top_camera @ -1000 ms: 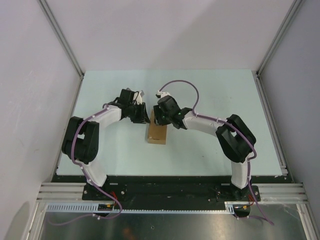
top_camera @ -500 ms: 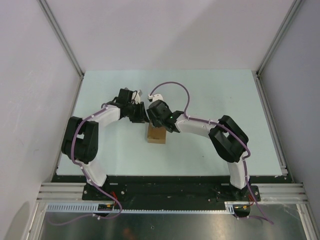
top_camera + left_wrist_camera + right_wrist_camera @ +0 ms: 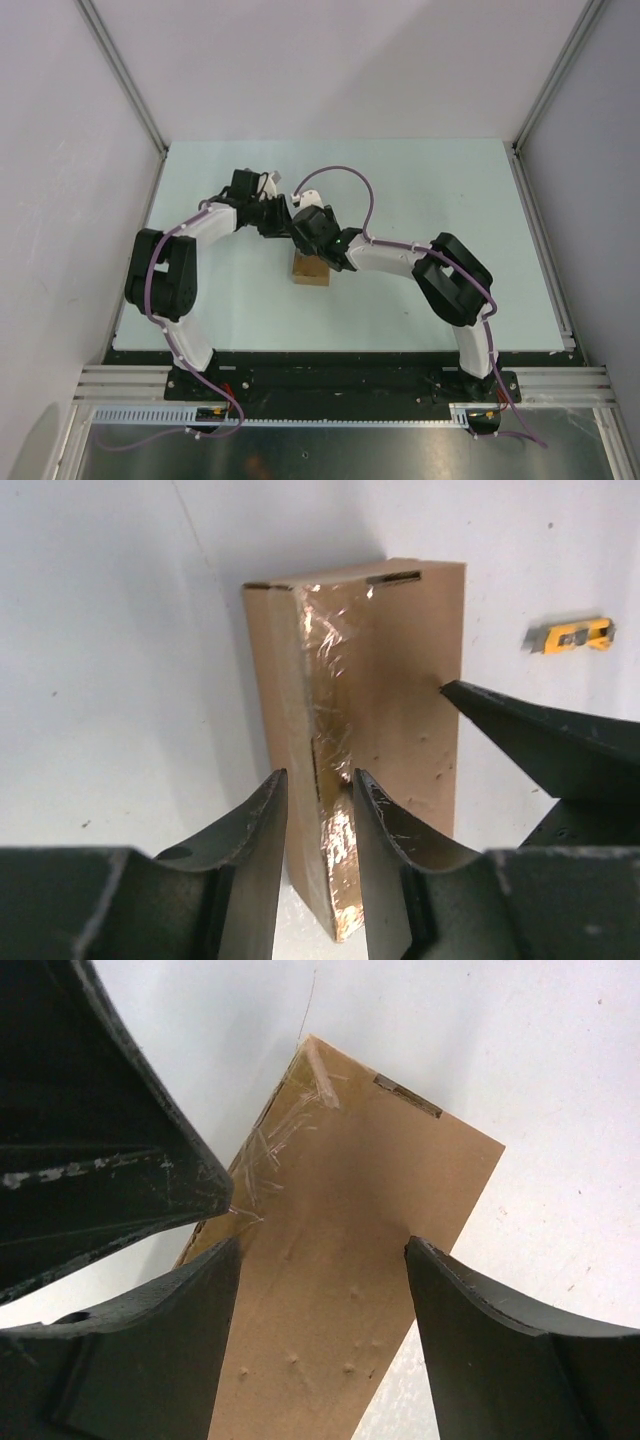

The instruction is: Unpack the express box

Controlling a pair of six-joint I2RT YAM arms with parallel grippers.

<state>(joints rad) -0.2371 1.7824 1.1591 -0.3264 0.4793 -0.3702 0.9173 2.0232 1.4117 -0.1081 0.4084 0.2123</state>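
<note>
The express box (image 3: 309,270) is a small brown carton lying flat on the table, its far end hidden under the grippers. In the left wrist view the box (image 3: 400,680) shows a seam of clear shiny tape. My left gripper (image 3: 320,810) hovers over that taped edge at the box's far end, its jaws a narrow gap apart with nothing clearly pinched. My right gripper (image 3: 322,1260) is open wide and has both fingertips over the box's top face. From above, the left gripper (image 3: 283,222) and right gripper (image 3: 312,245) nearly touch.
A yellow-and-black utility knife (image 3: 570,636) lies on the pale table (image 3: 450,200) beyond the box. A right finger (image 3: 540,740) crosses the left wrist view; a left finger (image 3: 100,1130) fills the upper left of the right wrist view. Frame posts stand at the table's back corners.
My right gripper has turned in place over the box, covering more of it. My left gripper has shifted slightly back and left at the box's far end. The box has stayed put.
</note>
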